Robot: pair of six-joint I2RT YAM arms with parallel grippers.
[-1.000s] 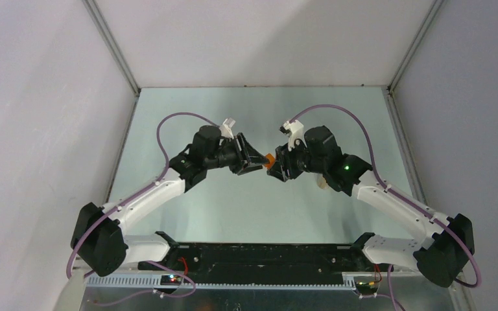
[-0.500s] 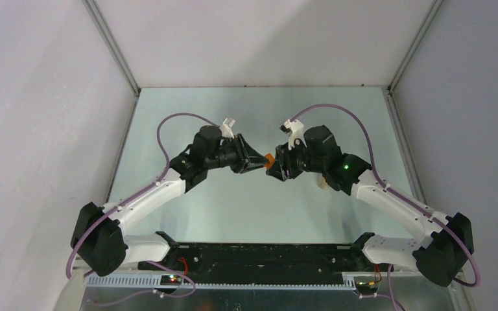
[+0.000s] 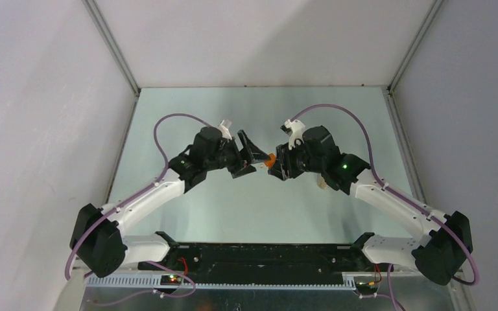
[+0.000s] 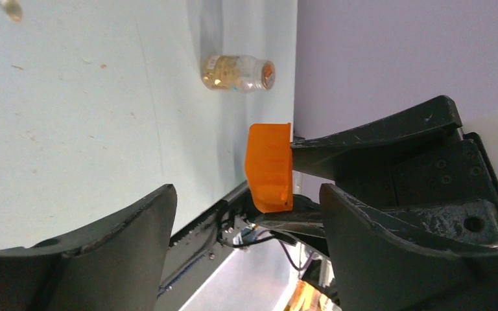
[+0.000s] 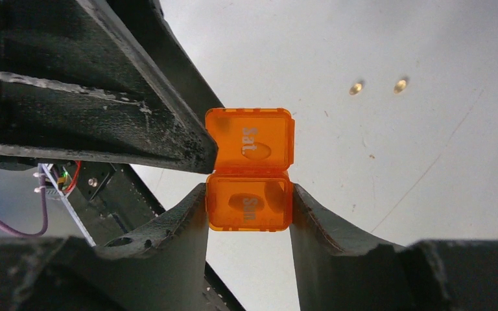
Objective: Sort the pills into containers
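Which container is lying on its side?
Neither: the pale tan see-through cylindrical vial stands upright on the table; the bright orange rectangular plastic box is clamped in the right gripper.

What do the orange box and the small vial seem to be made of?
The orange box: likely translucent, glossy plastic; light passes through it and moulded letters show. The vial: clear plastic or glass, I cannot tell which; one sees through its wall.
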